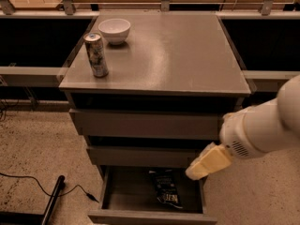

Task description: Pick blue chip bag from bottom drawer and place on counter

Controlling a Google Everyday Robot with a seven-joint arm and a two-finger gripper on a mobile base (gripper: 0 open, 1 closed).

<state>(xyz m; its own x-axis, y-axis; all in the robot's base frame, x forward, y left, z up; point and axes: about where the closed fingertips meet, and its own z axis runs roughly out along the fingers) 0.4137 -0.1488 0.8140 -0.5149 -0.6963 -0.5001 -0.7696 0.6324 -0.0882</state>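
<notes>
The blue chip bag (167,189) lies flat inside the open bottom drawer (123,196), right of the drawer's middle. My gripper (207,163), cream-coloured at the end of the white arm, hangs at the drawer's right rear corner, just above and to the right of the bag and apart from it. It holds nothing that I can see. The grey counter (183,55) tops the cabinet above.
A tall silver can (96,54) and a white bowl (115,30) stand at the counter's left. Two shut grey drawers (145,124) sit above the open one. A black cable and pole (52,197) lie on the floor at left.
</notes>
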